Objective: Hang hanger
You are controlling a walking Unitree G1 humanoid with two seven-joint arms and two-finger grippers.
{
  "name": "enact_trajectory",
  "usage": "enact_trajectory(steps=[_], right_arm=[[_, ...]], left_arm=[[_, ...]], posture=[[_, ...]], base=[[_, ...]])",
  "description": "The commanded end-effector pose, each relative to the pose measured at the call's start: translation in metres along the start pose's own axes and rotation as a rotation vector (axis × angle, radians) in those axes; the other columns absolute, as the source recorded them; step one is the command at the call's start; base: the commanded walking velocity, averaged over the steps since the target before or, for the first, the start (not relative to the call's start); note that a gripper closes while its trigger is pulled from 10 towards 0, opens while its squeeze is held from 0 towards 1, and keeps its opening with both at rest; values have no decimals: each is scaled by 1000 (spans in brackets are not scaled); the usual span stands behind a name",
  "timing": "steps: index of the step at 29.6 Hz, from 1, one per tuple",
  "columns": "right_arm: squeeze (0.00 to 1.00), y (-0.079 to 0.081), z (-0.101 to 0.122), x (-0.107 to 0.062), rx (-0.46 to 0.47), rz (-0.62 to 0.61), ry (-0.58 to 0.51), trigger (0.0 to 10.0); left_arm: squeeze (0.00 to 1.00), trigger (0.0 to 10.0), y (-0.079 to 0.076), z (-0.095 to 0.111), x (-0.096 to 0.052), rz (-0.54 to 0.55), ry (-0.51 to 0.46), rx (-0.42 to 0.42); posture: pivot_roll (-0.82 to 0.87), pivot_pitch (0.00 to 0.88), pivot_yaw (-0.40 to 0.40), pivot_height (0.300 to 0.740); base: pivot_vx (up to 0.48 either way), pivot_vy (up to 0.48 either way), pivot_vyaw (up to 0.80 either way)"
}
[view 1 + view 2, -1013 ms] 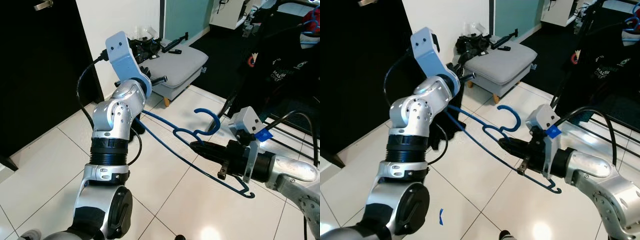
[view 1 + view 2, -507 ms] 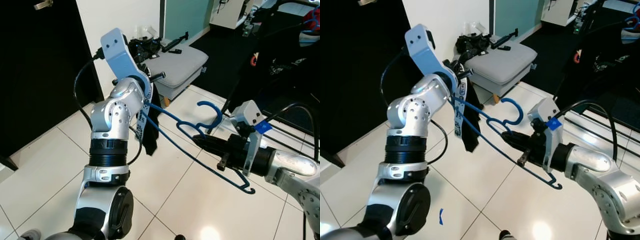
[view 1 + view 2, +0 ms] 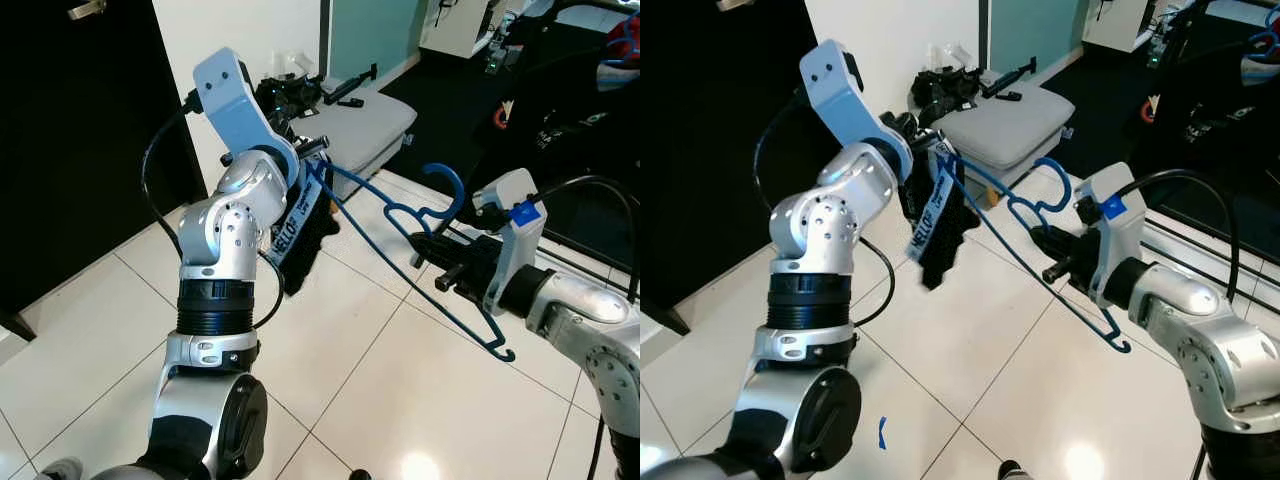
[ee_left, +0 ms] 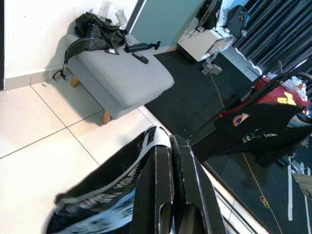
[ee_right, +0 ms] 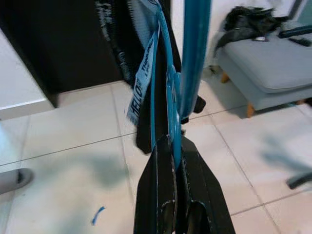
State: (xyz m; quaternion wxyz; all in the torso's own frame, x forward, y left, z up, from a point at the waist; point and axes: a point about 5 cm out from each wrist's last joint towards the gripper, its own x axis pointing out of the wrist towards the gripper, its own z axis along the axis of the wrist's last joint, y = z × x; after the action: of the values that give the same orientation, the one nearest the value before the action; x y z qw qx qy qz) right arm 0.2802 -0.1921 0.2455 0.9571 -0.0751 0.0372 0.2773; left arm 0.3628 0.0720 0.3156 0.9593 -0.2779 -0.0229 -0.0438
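Observation:
A blue plastic hanger [image 3: 400, 215] is held in the air between my two arms, hook up. My right gripper [image 3: 422, 245] is shut on its neck just under the hook; in the right wrist view the blue hanger [image 5: 191, 58] rises from between the fingers [image 5: 163, 195]. A black cloth with a blue lettered strip [image 3: 298, 225] hangs from my left gripper at the hanger's left end. My left gripper [image 3: 318, 158] is raised at that end, shut on the cloth's top. The left wrist view shows the cloth [image 4: 112, 195] against the shut fingers [image 4: 187, 195].
A grey footstool [image 3: 365, 125] with a black bag and small items stands by the white wall behind the hanger. A clothes rack with dark garments [image 3: 570, 110] stands at the right. A black door [image 3: 80, 150] is at the left. White floor tiles [image 3: 100, 340] lie below.
My right arm has moved the hanger forward and to the right. The black and blue cloth has come up into view and now dangles from my left gripper.

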Motion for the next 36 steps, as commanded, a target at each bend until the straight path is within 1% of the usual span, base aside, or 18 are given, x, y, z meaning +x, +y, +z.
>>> enact_trajectory(steps=[1,7,8,9,11,12,13,14,17,18,20,22,23,24,25,28,32,36], right_arm=[[0,-3,0,0,12,-29,4,10000],[0,-3,0,2,14,-29,-2,10000],[0,-2,0,3,15,-28,-3,10000],[0,-2,0,3,15,-28,-3,10000],[0,4,-1,4,19,10,-2,10000],[0,6,-1,5,21,28,-1,10000],[0,6,-1,5,21,28,-1,10000],[0,11,-3,5,21,55,13,10000],[0,11,-4,5,21,58,18,10000],[0,11,-7,6,24,54,29,10000],[0,10,-8,7,26,48,35,10000],[0,9,-10,7,27,43,42,10000],[0,9,-14,8,11,34,66,10000],[0,9,-14,8,11,34,66,10000],[0,8,-21,10,-5,19,98,10000],[0,7,-24,11,-25,9,117,10000],[0,7,-20,17,-63,2,92,10000],[0,8,-16,19,-83,8,67,10000]], left_arm=[[0,10000,-5,-14,-4,-3,41,-34],[0,10000,-8,-18,-5,-21,60,-45],[0,10000,-11,-20,-7,-39,74,-57],[0,10000,-11,-20,-7,-39,74,-57],[0,10000,-22,-26,-10,-102,100,-70],[0,10000,-26,-28,-12,-123,107,-73],[0,10000,-26,-28,-12,-123,107,-73],[0,10000,-31,-28,-13,-151,111,-83],[0,10000,-33,-28,-13,-159,110,-88],[0,10000,-38,-26,-14,-183,107,-103],[0,10000,-40,-25,-14,-196,104,-111],[0,10000,-41,-24,-14,-203,103,-116],[0,10000,-42,-22,-13,-205,102,-125],[0,10000,-42,-22,-13,-205,102,-125],[0,10000,-44,-20,-11,-200,99,-137],[0,10000,-45,-18,-10,-195,100,-151],[0,10000,-49,-19,-6,-172,125,-175],[0,10000,-53,-16,-4,-172,127,-187]], posture=[[-28,172,38,740],[-27,172,37,740],[-27,172,37,740],[-27,172,37,740],[-28,173,36,740],[-28,173,36,740],[-28,173,36,740],[-28,173,36,740],[-28,173,36,740],[-26,173,37,740],[-26,174,37,740],[-26,174,37,740],[-26,174,37,740],[-26,174,37,740],[-24,174,37,740],[-24,174,37,740],[-16,173,40,740],[-9,171,36,740]], base=[[0,0,0],[0,0,0],[0,0,0],[0,0,0],[0,0,0],[0,0,0],[0,0,0],[0,0,0],[0,0,0],[0,0,0],[0,0,0],[0,0,0],[0,0,0],[0,0,0],[0,0,0],[0,0,0],[0,0,0],[0,0,0]])
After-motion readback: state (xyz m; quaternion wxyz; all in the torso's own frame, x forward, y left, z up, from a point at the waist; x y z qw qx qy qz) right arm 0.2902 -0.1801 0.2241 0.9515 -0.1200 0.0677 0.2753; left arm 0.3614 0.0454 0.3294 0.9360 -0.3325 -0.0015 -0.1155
